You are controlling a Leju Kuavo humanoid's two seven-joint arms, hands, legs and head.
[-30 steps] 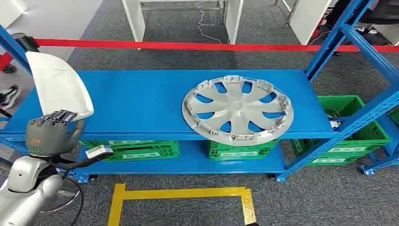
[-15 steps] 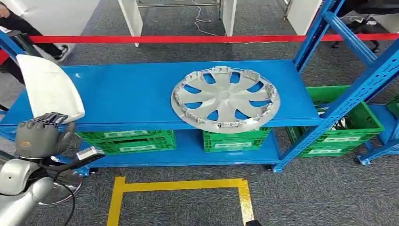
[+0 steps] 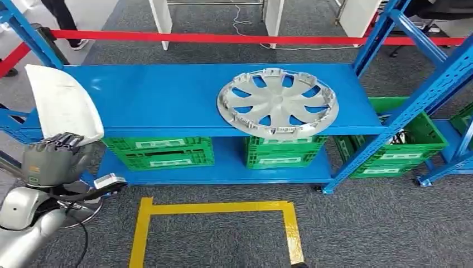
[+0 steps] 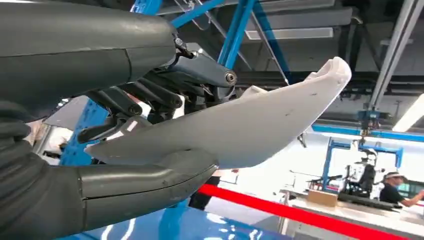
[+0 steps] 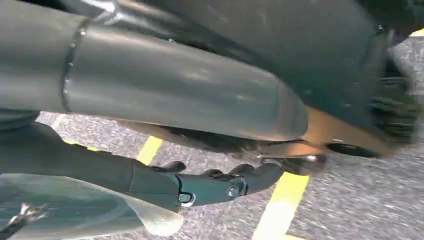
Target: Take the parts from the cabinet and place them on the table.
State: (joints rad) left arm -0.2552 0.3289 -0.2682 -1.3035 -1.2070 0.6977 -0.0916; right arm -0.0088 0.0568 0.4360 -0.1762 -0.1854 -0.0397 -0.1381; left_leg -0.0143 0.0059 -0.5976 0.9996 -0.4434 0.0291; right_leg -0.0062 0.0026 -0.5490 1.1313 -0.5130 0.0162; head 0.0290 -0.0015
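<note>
Progress looks partial from the head view: the left robot hand [image 3: 49,161] grasps a white curved part [image 3: 64,103] beside the blue shelf [image 3: 156,100], while a grey wheel cover [image 3: 277,102] lies untaken there, green crates [image 3: 159,152] below, red barrier tape [image 3: 223,38] behind. Left wrist view: fingers wrapped around that part [image 4: 240,127]. Right wrist view: the right robot hand [image 5: 220,185] hangs over yellow floor tape [image 5: 280,205], fingers curled, apparently holding nothing.

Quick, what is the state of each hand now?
Left hand: holding the white part.
Right hand: empty.
</note>
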